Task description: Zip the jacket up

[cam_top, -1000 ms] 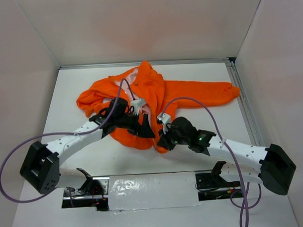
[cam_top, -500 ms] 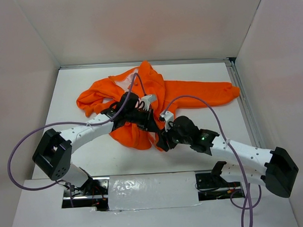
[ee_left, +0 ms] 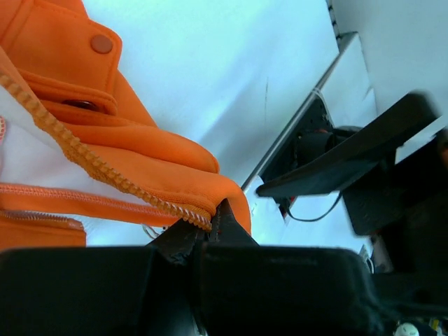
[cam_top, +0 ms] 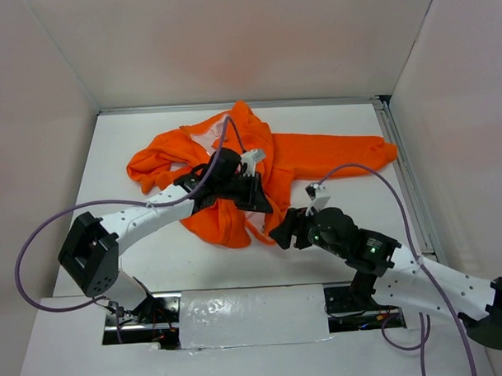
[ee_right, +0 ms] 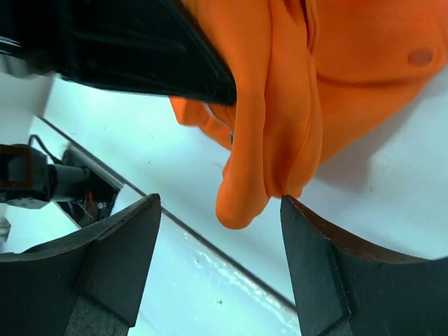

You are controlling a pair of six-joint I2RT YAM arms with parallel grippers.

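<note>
Pinching the zipper edge of the jacket (cam_top: 316, 157) at its bottom hem, the left gripper (ee_left: 212, 222) is clamped tight on the orange cloth. The toothed zipper tape (ee_left: 91, 164) runs away from its jaws, up and to the left in the wrist view. The right gripper (ee_right: 218, 210) stands spread wide and grips nothing; a hanging fold of orange fabric shows between its fingers (ee_right: 119, 266) without touching either. The jacket lies rumpled on the far middle of the white table (cam_top: 110, 160). Its collar points toward the back wall and its hem toward the arms. One sleeve is stretched flat to the right, and the other is bunched on the left.
</note>
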